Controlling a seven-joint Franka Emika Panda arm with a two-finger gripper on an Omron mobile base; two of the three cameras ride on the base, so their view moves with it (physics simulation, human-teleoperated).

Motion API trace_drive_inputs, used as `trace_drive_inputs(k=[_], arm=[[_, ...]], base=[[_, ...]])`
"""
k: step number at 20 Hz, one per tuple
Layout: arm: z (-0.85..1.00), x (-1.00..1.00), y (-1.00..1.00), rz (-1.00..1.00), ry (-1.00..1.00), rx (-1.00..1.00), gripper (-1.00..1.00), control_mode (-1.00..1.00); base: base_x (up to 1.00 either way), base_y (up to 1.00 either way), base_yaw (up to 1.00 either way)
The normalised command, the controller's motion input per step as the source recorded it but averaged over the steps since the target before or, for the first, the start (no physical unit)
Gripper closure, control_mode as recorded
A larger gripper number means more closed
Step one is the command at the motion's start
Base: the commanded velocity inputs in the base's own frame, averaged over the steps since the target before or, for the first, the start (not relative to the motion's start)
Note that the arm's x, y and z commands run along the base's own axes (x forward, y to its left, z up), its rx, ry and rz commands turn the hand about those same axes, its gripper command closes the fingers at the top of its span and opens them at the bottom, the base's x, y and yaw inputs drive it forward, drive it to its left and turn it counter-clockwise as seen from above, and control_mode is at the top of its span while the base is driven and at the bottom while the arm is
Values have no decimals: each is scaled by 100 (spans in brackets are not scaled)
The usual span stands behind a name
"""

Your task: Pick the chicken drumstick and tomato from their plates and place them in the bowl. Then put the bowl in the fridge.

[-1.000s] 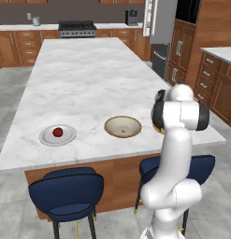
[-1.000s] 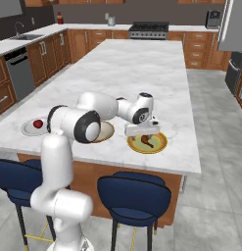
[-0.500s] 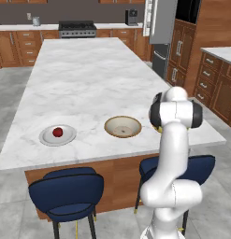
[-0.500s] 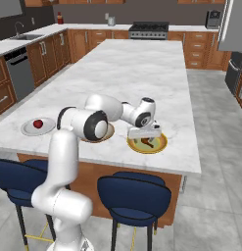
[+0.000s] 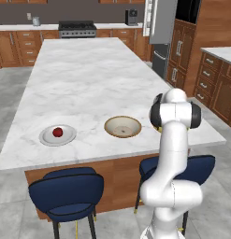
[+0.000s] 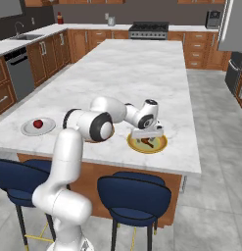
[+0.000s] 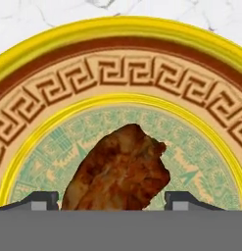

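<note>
My gripper (image 6: pixel 148 138) is down over the yellow-rimmed plate (image 6: pixel 160 146) at the island's near edge. In the hand view the chicken drumstick (image 7: pixel 122 166), a reddish-brown lump, lies on that plate's greenish centre (image 7: pixel 117 27) between my gripper's (image 7: pixel 112 202) two fingertips (image 7: pixel 41 200). The jaws stand open, one on each side of the meat and close to it. The tomato (image 5: pixel 57 132) sits on the light grey plate (image 5: pixel 70 139) to the left. The bowl (image 5: pixel 112 126) stands between the two plates, nothing in it. The grey fridge (image 5: pixel 161 28) is at the back right.
Blue stools (image 5: pixel 65 191) stand under the island's near edge, just below the plates. The marble island (image 5: pixel 84 74) stretches away behind them. A stove (image 5: pixel 77 28) and wooden cabinets line the far wall.
The hand has come down closer onto the yellow-rimmed plate. The tomato, bowl and plates have not moved.
</note>
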Motion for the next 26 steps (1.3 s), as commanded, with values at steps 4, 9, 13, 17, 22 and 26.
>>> trace_drive_inputs(k=[4,9,13,17,22,26], arm=[[-45,-3,2,0,0,0,100,-100],[-23,-21,23,0,0,1,100,-100],[9,-32,31,10,0,4,100,-100],[50,-42,47,23,3,0,100,-100],[34,-17,66,50,3,-8,100,-100],[23,-23,77,30,-3,0,100,-100]], base=[[0,0,0],[0,0,0],[0,0,0],[0,0,0],[0,0,0],[0,0,0]])
